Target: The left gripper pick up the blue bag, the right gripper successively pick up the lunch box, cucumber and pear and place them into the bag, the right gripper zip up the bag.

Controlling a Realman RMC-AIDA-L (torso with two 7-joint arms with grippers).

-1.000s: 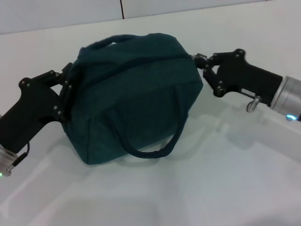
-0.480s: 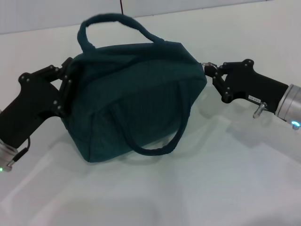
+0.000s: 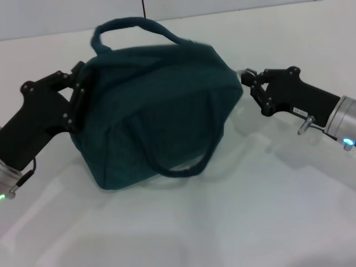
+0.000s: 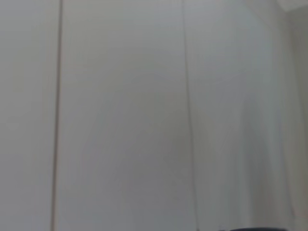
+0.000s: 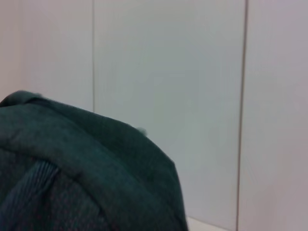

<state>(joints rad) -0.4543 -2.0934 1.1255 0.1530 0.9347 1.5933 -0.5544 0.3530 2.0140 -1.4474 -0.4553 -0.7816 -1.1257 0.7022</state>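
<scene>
- 2 grippers at the bag (image 3: 158,111), 1 at each end; bag sits mid-table (image 3: 233,222) on its base, bulging full, near handle (image 3: 181,167) drooping down the front, far handle (image 3: 130,25) arched up behind.
- Left gripper (image 3: 78,100) pressed against bag's left end, fingers on the fabric; looks clamped on a fold there, but the pinch itself is hidden, so cannot tell for sure.
- Right gripper (image 3: 247,80) at bag's upper right corner, tips narrow and just touching or just off the cloth; whether it has the zipper pull between them cannot tell.
- Lunch box, cucumber, pear: 0 in view, judged to be inside already; top looks closed, zipper line not readable from head view.
- Right wrist view: only bag's corner seam (image 5: 86,163) close up against the wall; left wrist view shows wall only.
- Handling guess: soft fabric, no stiffness, deforms and drags with any pull; loaded, so moderately heavy and will sag if lifted by 1 end.
- Best hold: rolled handles or end seam, firm pinch; for zipping, take the pull only while left end is anchored, else whole bag slides on the smooth table.
</scene>
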